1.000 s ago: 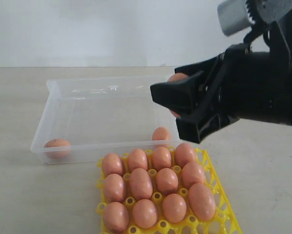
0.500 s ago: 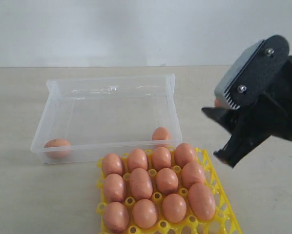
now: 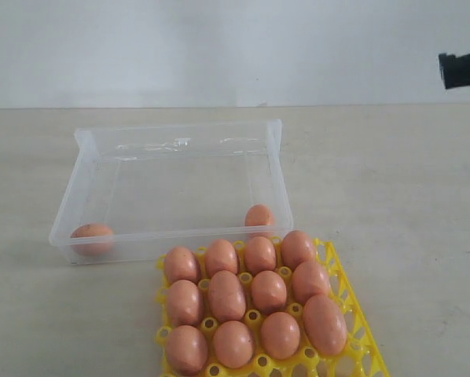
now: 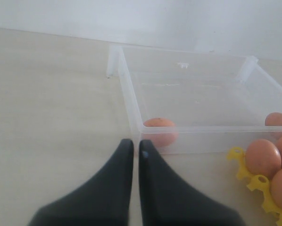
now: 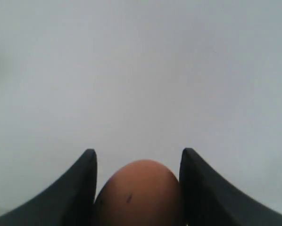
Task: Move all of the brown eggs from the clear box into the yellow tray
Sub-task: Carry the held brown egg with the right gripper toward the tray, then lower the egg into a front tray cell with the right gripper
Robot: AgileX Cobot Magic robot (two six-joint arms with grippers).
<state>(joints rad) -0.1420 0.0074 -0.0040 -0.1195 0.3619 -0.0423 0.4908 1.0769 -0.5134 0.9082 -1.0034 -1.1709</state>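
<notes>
The clear box (image 3: pixel 276 169) holds two brown eggs, one in its near left corner (image 3: pixel 92 235) and one by its near right wall (image 3: pixel 258 216). Several brown eggs fill cups of the yellow tray (image 3: pixel 353 310) in front of the box. My right gripper (image 5: pixel 137 162) is shut on a brown egg (image 5: pixel 138 193) and faces the pale wall; only a black tip of that arm (image 3: pixel 463 68) shows at the exterior view's right edge. My left gripper (image 4: pixel 132 147) is shut and empty, well above the table and back from the box's corner (image 4: pixel 140 127) with an egg (image 4: pixel 159 130) behind the wall.
The box and tray sit on a beige table (image 3: pixel 392 188) with a white wall (image 3: pixel 219 47) behind. In the left wrist view the tray's edge (image 4: pixel 239 165) with eggs lies beside the box.
My right arm has swung up and away to the right with its egg, leaving the exterior view almost entirely. The box, tray and eggs have not moved.
</notes>
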